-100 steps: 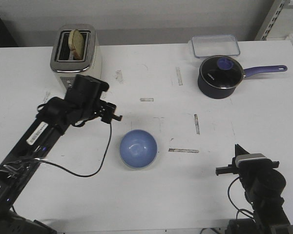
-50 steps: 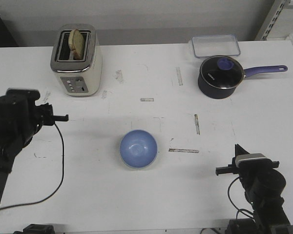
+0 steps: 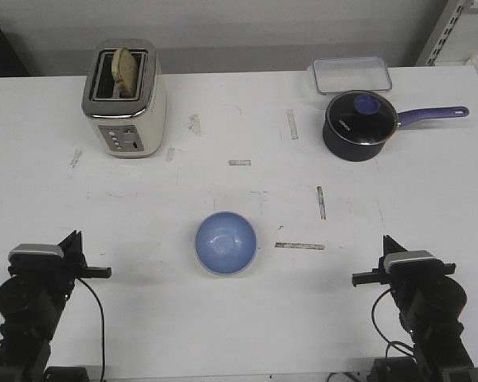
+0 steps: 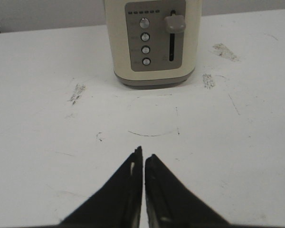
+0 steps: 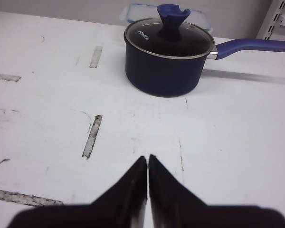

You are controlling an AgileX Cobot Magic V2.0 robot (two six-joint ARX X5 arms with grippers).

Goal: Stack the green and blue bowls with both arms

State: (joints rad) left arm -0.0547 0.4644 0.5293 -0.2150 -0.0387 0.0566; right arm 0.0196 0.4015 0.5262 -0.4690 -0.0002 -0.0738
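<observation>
Left tool (image 3: pixel 95 272) has pulled back from beside the toaster (image 3: pixel 124 99) to the near tabletop (image 3: pixel 239 334) edge, tips together, empty. Right tool (image 3: pixel 365 278) likewise together. Blue bowl (image 3: pixel 225 243) sits between both tools; green bowl not visible, possibly nested beneath. Stacking appears done.

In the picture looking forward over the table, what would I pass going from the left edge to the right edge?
Left gripper → toaster → blue bowl → right gripper. The plastic container and saucepan overlap that gripper's span, so their place in the order is unclear.
</observation>
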